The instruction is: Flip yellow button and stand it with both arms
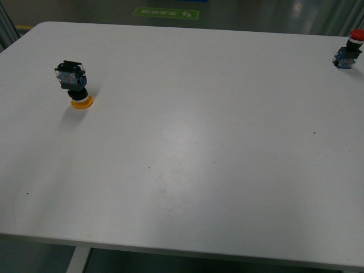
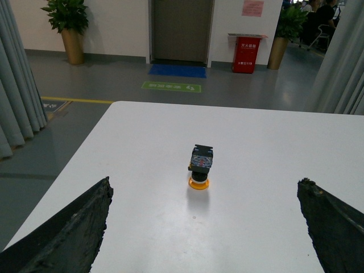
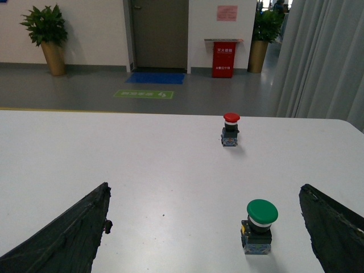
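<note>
The yellow button (image 1: 74,83) rests upside down on the white table (image 1: 187,148), cap on the surface and black-and-blue block on top, at the far left in the front view. The left wrist view shows the yellow button (image 2: 199,165) well ahead of my open left gripper (image 2: 205,227), centred between the two spread fingers (image 2: 68,233) and apart from both. My right gripper (image 3: 205,227) is open too, with nothing held. Neither arm appears in the front view.
A red-capped switch (image 1: 348,49) stands upright at the table's far right corner, also seen as the red switch (image 3: 230,129) in the right wrist view. A green-capped switch (image 3: 259,226) stands upright close to the right gripper's fingers (image 3: 335,230).
</note>
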